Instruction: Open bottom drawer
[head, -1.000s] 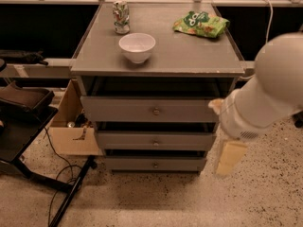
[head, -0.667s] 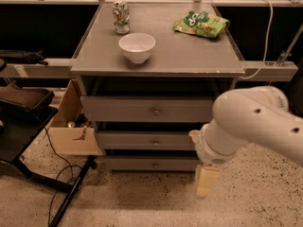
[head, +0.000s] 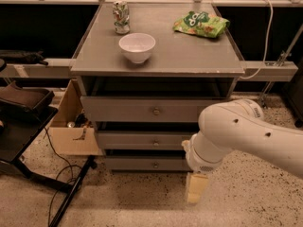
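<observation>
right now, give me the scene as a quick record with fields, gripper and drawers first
gripper: low near the floor, at the cabinet's front right, lower and right of the bottom drawer's knob, apart from it
bottom drawer: lowest grey front, round knob at centre, right end hidden by the arm
middle drawer: directly above
top drawer: tallest front
cabinet top: holds white bowl, can, green snack bag
floor, left: cardboard box
</observation>
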{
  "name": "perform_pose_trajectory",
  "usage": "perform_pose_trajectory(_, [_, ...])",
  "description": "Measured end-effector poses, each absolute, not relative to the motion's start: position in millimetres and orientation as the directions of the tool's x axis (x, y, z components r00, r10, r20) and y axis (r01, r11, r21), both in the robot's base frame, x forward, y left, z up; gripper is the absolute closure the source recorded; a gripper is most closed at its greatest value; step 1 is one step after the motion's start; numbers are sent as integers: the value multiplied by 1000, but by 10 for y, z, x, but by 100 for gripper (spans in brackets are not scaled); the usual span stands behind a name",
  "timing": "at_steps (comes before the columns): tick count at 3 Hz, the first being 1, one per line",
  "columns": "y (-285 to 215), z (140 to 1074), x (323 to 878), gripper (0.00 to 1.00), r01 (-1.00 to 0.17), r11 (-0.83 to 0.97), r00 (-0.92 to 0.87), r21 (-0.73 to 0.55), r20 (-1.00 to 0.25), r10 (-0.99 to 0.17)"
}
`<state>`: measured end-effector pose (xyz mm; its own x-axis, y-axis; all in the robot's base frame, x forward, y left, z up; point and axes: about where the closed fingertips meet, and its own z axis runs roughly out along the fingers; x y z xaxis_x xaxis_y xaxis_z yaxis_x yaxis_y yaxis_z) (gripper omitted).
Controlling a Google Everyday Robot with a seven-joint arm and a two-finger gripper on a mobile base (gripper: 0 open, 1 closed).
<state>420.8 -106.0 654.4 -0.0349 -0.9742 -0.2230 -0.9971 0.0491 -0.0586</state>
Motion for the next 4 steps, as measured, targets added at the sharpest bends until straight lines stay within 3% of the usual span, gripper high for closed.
perform_pose_trajectory(1, [-1004, 6311, 4277, 0, -997, 30, -16, -75, -192, -981])
perform_pose_trajectory(2, [-840, 5507, 4504, 0, -997, 14, -2, -81, -147, -989])
perform_pose_trajectory(4, [-989, 4173, 5403, 0, -993, -34, 41, -115, -64, -997])
